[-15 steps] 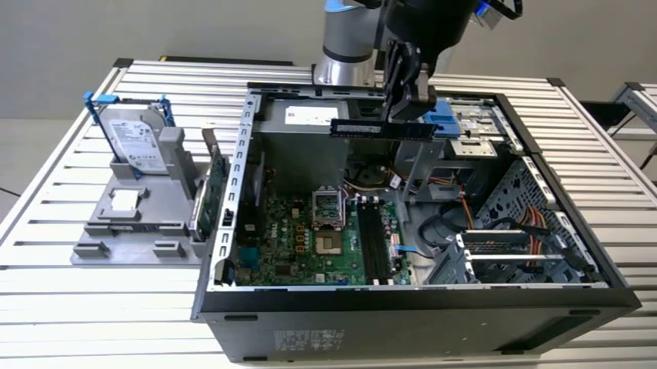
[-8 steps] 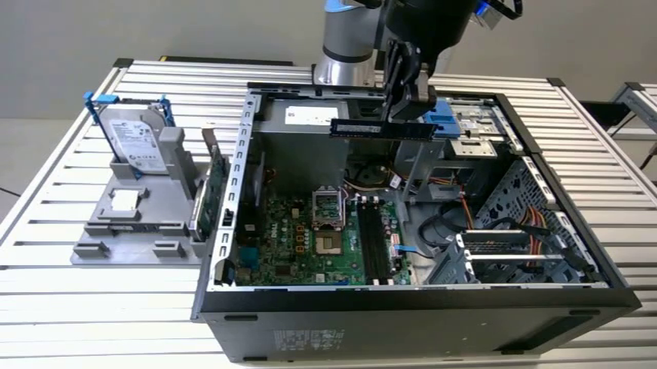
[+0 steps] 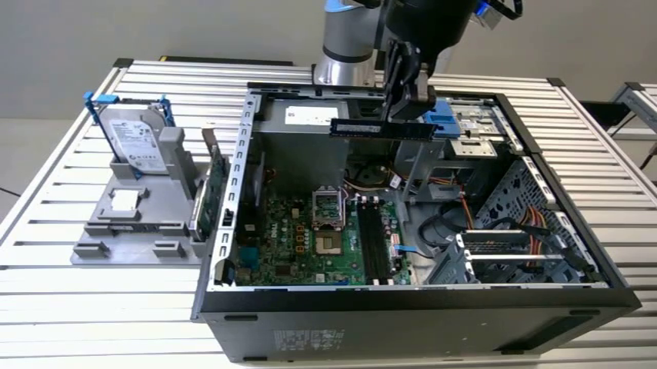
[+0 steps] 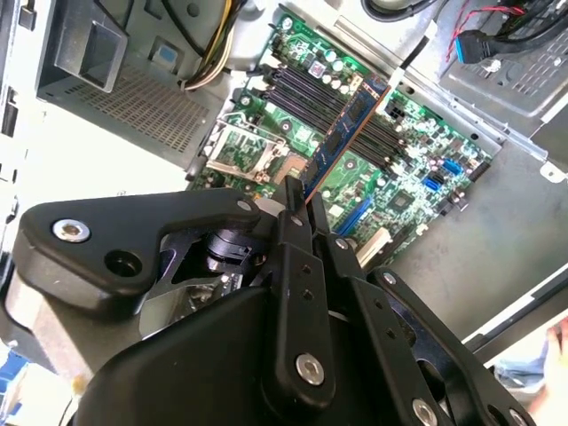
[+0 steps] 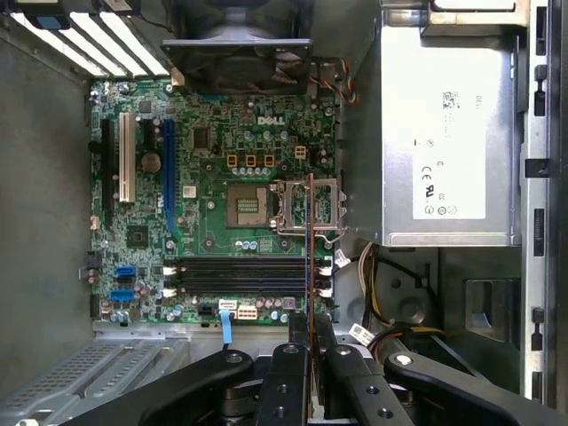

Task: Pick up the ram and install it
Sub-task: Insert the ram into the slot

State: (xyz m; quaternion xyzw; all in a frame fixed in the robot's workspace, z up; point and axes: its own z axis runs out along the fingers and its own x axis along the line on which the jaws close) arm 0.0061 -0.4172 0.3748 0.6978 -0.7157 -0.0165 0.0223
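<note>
Ram (image 3: 378, 127) is off its stand and up in the air, pinched in the gripper (image 3: 404, 115). Fingers closed on the stick near its middle, w/ the rest sticking out to both sides in the exterior view. It hangs level, above the back half of the open computer case (image 3: 411, 307), well clear of the motherboard (image 3: 308, 238) below.

Pickup part: done, as far as I can judge. Install part: not done.

- In the first wrist view the memory slots (image 5: 240, 275) show as long black strips, all looking empty, beside the processor socket (image 5: 248, 204).
- The stick shows edge-on as a thin line running out from the fingers, crossing over the slots rather than along them. So not lined up w/ any slot yet, and not touching the board.
- Whether the slot end clips are open: too small to tell.

Other bits untouched, approx where you'd expect. The hard drive (image 3: 138, 138) stands upright in the grey holder (image 3: 123, 223) on the table (image 3: 61, 307). A green expansion card (image 3: 211, 196) stands just beside the case wall, on the exterior view's left.

Left to do, my read: line up, lower, seat in a slot.
</note>
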